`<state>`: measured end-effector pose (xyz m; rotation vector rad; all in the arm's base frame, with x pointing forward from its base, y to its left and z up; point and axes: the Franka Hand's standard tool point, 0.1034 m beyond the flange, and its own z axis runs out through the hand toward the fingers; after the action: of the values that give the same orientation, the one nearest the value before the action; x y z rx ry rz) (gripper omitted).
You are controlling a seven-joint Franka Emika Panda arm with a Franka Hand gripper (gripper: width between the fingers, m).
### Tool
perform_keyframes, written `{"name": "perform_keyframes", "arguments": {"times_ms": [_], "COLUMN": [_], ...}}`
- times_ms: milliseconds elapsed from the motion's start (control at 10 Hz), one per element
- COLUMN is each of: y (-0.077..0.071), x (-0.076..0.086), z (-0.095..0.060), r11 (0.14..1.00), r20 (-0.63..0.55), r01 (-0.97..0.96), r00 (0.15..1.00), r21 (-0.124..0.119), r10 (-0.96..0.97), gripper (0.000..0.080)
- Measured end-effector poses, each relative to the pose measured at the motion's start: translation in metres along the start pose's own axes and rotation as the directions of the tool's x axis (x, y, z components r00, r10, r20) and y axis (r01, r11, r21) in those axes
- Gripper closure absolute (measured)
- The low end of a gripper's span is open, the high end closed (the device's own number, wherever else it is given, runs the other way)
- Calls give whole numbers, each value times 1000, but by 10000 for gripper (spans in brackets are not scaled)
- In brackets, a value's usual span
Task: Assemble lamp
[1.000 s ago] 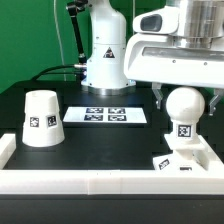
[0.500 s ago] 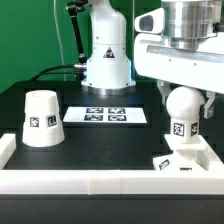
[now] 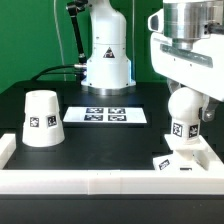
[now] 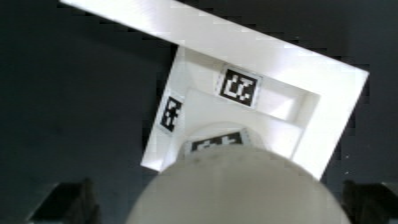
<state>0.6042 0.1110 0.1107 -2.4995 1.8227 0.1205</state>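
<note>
Down on black table before green backdrop: hand open around bulb.

Backdrop: plain green wall. Black cables hang before it. Matte black surface, evenly lit. Marker board flat at centre. White raised rail along near edge.

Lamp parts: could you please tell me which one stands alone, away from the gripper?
The shade, on the exterior view's left; the bulb stands on the base, between the fingers of the gripper.
</note>
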Motion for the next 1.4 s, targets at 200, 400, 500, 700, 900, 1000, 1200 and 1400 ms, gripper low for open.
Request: {"name": "perform_keyframes", "arguments": {"times_ms": [200,400,500,700,900,1000,1200,1400], "y": [1,1,1,1,1,1,1,1], "x": [-3,-4,-3,0,3,3,3,4], "z": [1,1,0,0,0,0,0,0], "r11": [1000,984,974,908,804,770,688,543], "r20": [0,-20,-22,-23,-18,-16,-12,-10], "r01": [-16,180,227,419,594,637,725,839], "r00": [1000,983,974,908,804,770,688,543], "r21": [-6,-20,-18,-23,-27,-28,-30,-34], "r10": [16,-180,-227,-419,-594,-638,-725,-839], "gripper": [101,101,100,100,100,100,100,100]}}
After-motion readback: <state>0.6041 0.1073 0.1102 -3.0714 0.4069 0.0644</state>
